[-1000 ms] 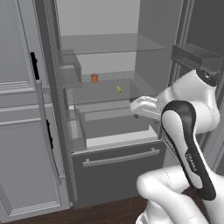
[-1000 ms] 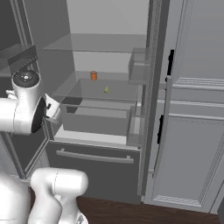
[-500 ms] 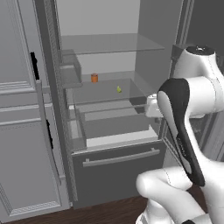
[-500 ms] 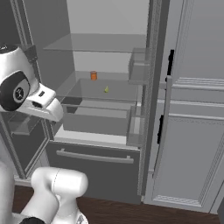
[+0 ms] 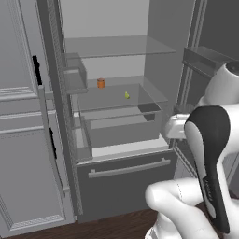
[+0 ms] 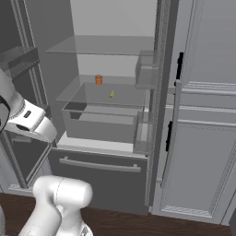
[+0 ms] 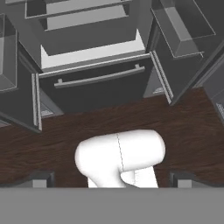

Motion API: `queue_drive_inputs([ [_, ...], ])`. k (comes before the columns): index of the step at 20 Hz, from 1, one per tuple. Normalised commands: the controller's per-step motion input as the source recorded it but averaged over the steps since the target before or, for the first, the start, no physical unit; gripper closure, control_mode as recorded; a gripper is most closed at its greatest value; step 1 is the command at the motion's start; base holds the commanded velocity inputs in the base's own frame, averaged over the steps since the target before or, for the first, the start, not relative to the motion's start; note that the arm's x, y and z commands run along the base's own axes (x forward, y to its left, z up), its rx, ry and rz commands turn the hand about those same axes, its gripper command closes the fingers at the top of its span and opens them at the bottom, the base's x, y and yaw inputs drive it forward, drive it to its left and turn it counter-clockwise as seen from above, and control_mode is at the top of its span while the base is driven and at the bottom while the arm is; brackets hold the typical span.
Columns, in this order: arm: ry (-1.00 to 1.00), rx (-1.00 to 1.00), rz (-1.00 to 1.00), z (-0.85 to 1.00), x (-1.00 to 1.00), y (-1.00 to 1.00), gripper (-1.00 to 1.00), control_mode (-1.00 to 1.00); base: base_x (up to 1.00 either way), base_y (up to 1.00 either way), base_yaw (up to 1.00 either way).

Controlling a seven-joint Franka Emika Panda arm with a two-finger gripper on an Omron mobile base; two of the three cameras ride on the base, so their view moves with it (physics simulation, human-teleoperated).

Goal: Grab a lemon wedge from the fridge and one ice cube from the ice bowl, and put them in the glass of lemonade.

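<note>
With your fingers (image 7: 42, 179) spread wide and empty, pinch the small, slippery lemon wedge (image 5: 126, 95) gently across its flat sides on the fridge (image 5: 125, 177) shelf.

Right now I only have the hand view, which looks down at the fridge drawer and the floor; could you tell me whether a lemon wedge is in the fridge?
Observer: Yes, a small yellow lemon wedge lies on the glass shelf, above the clear bin.
Operator: Is anything next to it?
Observer: A small orange jar stands apart from it, further back and to its left in both base views.
Operator: Is the way in blocked?
Observer: No, both doors of the fridge stand open, and the shelf in front of the wedge looks bare.
</note>
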Motion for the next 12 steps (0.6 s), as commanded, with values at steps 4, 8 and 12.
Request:
queue_drive_inputs([
  [4, -0.07, 0.01, 0.01, 0.0, 0.03, -0.15, -1.0, -1.0, 0.0, 0.0, 0.0],
  [8, -0.11, 0.0, 0.01, -0.1, 0.12, -0.03, -1.0, -1.0, 0.0, 0.0, 0.0],
  [12, -0.07, 0.0, 0.02, -0.05, 0.0, 0.0, -1.0, -1.0, 0.0, 0.0, 0.0],
])
